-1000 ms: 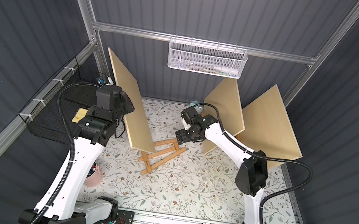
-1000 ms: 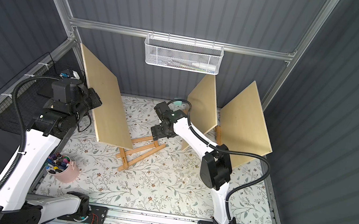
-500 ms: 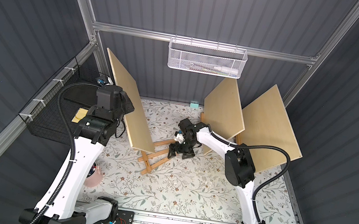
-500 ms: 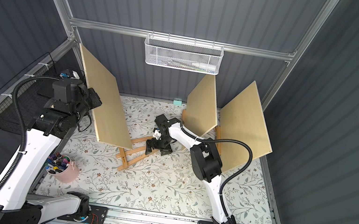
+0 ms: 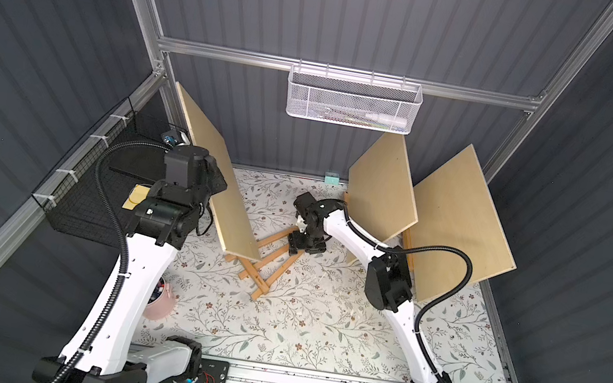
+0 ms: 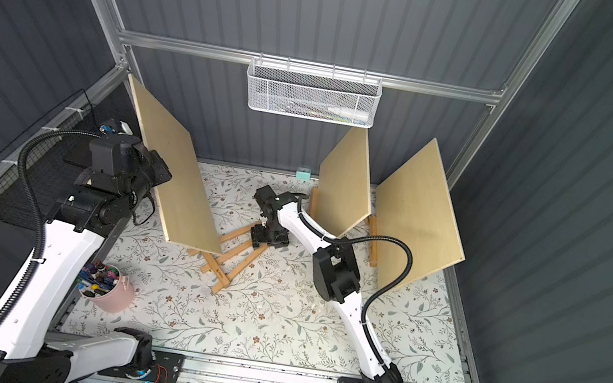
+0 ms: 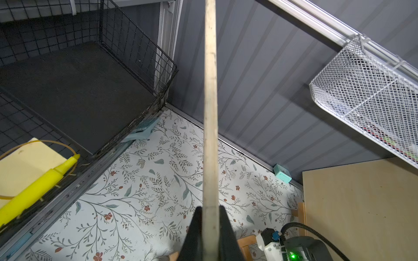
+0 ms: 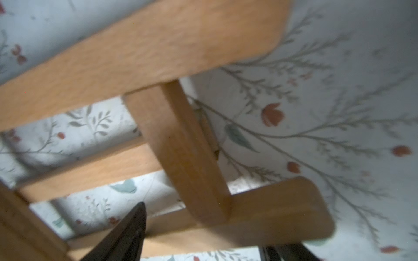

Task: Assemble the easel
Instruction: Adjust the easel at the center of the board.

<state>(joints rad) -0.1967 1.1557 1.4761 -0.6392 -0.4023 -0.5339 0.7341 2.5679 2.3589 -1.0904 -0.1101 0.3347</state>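
Step (est.): get a grip on the flat easel (image 5: 278, 276) and stand it up, so the board (image 6: 183, 197) can go on it.
Easel: lies flat on the tabletop (image 5: 317, 321), left of the middle and about mid-way front to back. Part of it is hidden behind the board's lower corner in both top views.
L hand (image 7: 210, 210): clamped tight on the board's edge, holding the board up at a tilt. Can't tell if its lower edge touches the easel.
R hand (image 5: 300, 244): down on the easel's end nearest the back wall. Jaws are part-way apart, w/ a rounded leg end (image 8: 187, 153) between the fingers (image 8: 129, 230). Wrist view is blurred, so can't tell if the pads touch wood. Nothing lifted.
Risk 1: the legs look loosely hinged. A grip on one leg only could let the others swing or drag as it rises.
Risk 2: a rising easel may strike the board hanging over it and twist the board in the L hand's thin edge grip.
Risk 3: the R forearm runs just beside a standing panel (image 5: 381, 188), so a wide elbow swing could knock it over.
Risk 4: the pads may land off-centre on the rounded end, and the wood squirts out.
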